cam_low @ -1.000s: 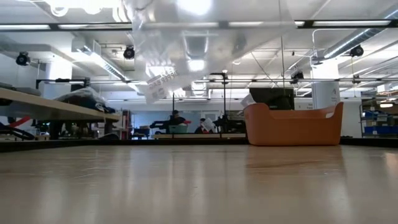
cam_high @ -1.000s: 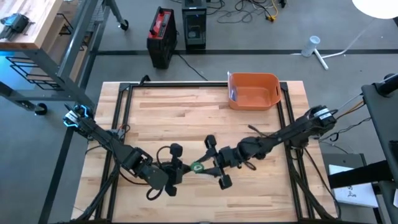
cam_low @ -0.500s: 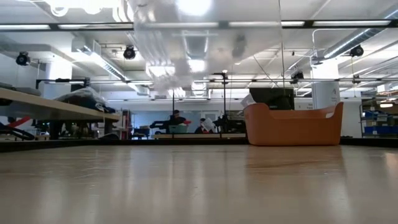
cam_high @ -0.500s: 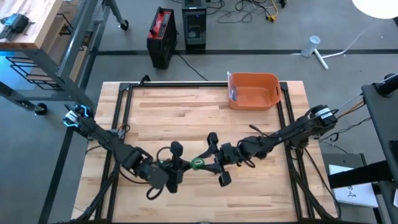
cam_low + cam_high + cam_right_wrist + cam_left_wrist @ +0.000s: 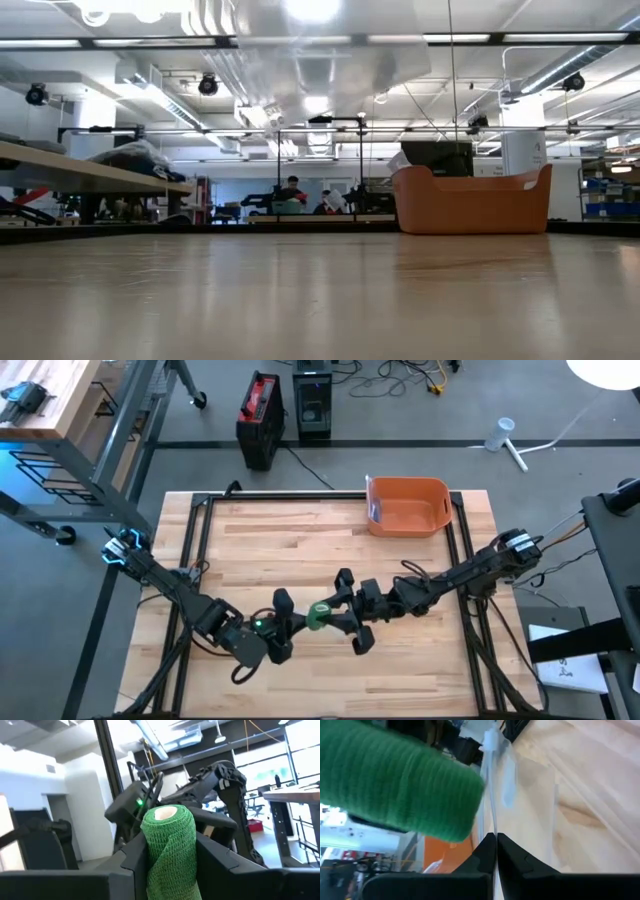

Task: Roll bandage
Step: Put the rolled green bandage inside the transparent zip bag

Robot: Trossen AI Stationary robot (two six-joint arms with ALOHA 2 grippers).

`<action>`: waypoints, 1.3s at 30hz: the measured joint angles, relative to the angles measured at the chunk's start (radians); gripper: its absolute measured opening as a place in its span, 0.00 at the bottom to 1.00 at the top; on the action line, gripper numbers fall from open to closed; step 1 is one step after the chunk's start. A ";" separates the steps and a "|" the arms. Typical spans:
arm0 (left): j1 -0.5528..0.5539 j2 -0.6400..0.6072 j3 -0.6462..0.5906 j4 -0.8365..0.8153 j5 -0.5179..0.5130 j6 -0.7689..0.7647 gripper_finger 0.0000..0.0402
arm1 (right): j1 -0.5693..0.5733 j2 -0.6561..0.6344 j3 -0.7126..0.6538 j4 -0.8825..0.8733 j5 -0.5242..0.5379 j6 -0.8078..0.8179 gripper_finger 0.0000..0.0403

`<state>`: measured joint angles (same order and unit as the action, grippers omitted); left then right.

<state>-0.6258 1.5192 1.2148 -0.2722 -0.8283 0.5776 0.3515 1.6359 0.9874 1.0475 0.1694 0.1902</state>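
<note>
**High view: roll held between the two grippers**

Seen from left to right: left gripper (image 5: 283, 628) raised over the table's near middle, fingers pressed flat together on a thin clear film, not on the roll. Just right of it, green bandage roll (image 5: 318, 615), lifted clear of the wooden table (image 5: 250, 540) and about as near that gripper as a second ago. Right gripper (image 5: 347, 618) part-spread, pinching the roll by its sides. Probably taking the roll out of its clear wrapper. Orange bin (image 5: 408, 507) well apart, untouched.
</note>
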 joint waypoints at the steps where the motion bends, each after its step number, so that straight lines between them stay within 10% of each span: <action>1: 0.000 0.000 0.000 0.000 -0.011 0.012 0.00 | 0.002 0.001 0.000 0.005 0.010 0.005 0.31; 39: -0.028 -0.009 0.000 -0.063 -0.044 -0.052 0.00 | 0.000 -0.061 -0.048 -0.181 0.171 -0.069 0.31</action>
<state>-0.6538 1.5101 1.2148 -0.3356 -0.8725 0.5260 0.3515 1.5745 0.9390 0.8662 0.3408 0.1211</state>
